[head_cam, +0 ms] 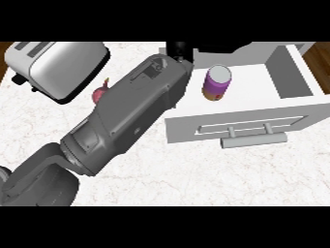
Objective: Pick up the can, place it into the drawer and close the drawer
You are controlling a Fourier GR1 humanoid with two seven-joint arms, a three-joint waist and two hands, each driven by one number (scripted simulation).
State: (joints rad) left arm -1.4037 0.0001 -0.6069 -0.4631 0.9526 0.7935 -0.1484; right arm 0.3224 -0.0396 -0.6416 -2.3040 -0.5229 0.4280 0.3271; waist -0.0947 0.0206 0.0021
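Grey and bulky, my left forearm (117,121) fills the near view, running from the lower left corner up across the white marbled counter (253,174) toward the open drawer (257,123). That drawer stands pulled out at upper right, its front panel and handle (253,140) facing me. Silver toaster (56,68) sits at the counter's upper left corner, beside my forearm. My left hand (178,50) shows only as a black patch at the drawer's far left corner, and I cannot tell how its fingers are set. Inside the drawer stands the purple can (217,83), upright, white top showing, just beside my wrist. Something small and pink (99,92) peeks out along my forearm's left edge.
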